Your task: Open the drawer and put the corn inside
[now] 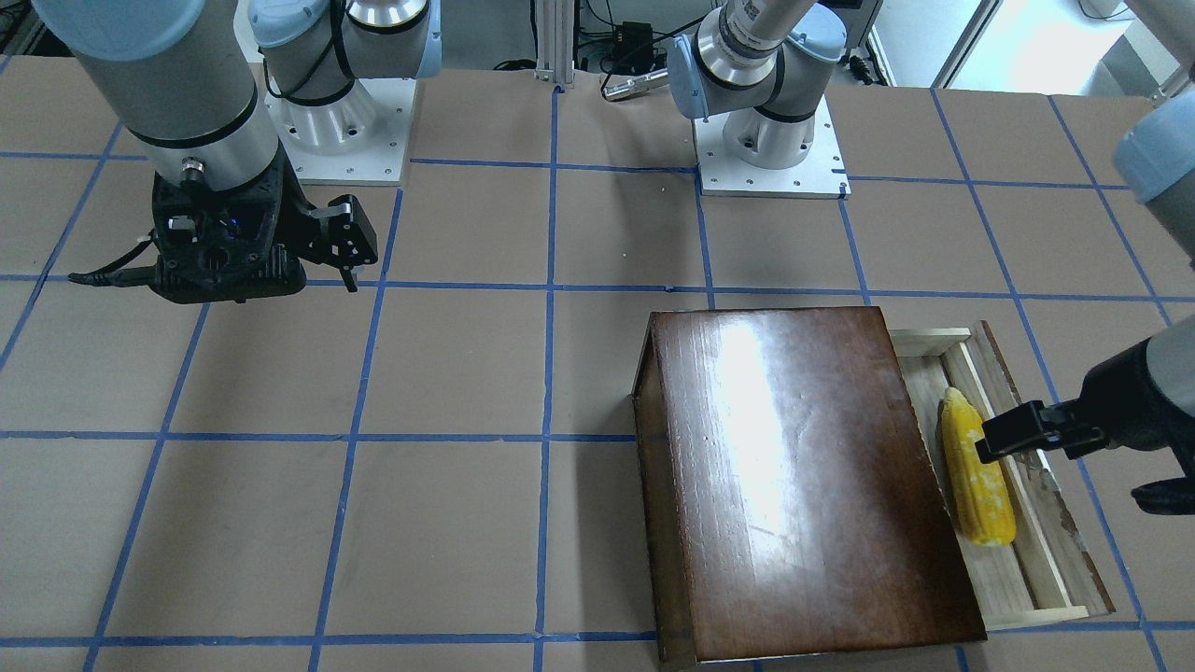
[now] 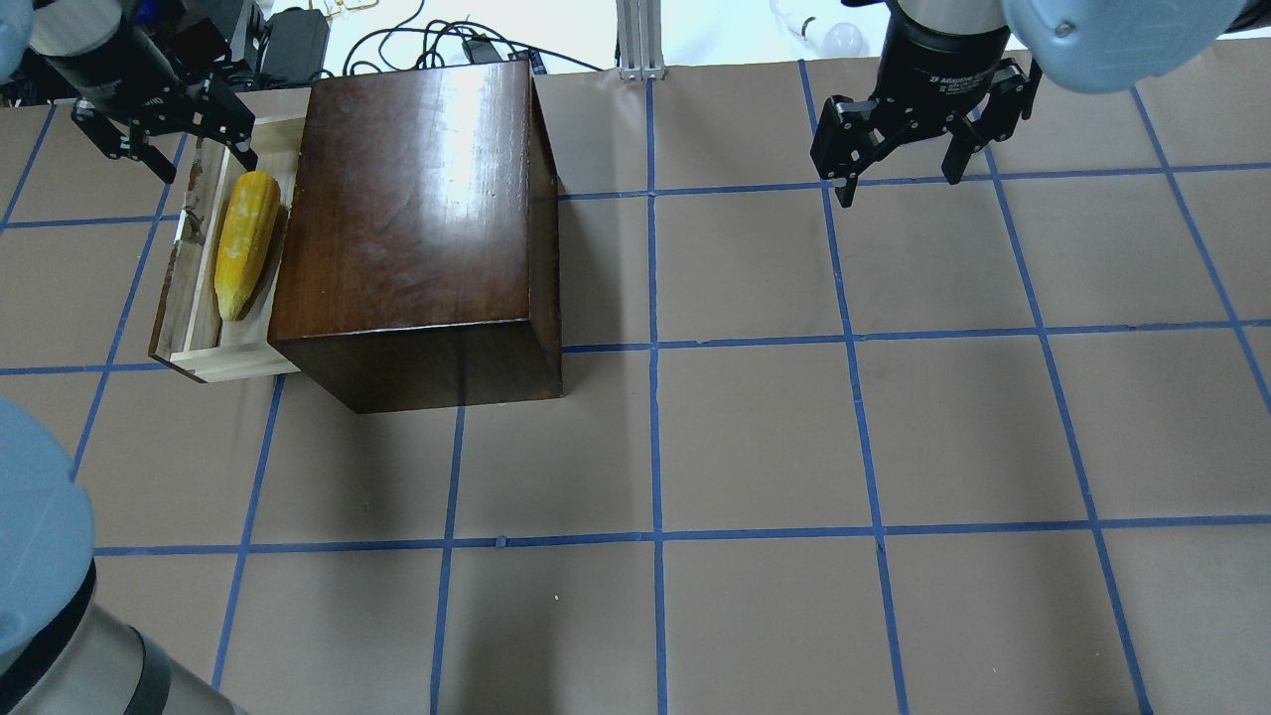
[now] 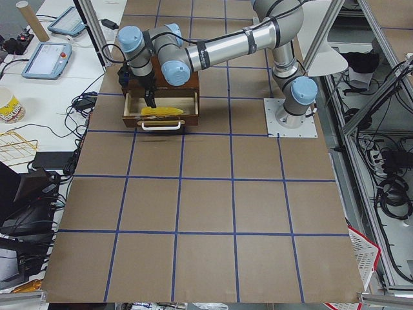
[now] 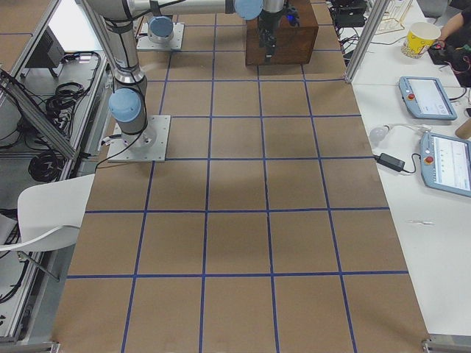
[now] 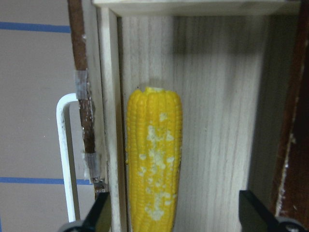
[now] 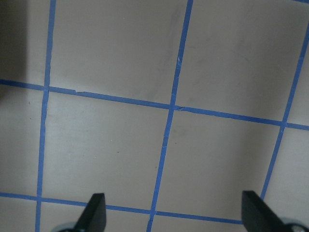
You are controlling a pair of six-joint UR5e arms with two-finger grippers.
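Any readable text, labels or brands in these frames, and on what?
No readable print on the black wrist above the right gripper; the rest is too small.
Yellow paper cup, side views: print blurred.
Glossy dark-brown cabinet, pale wooden drawer, yellow corn cob: none.
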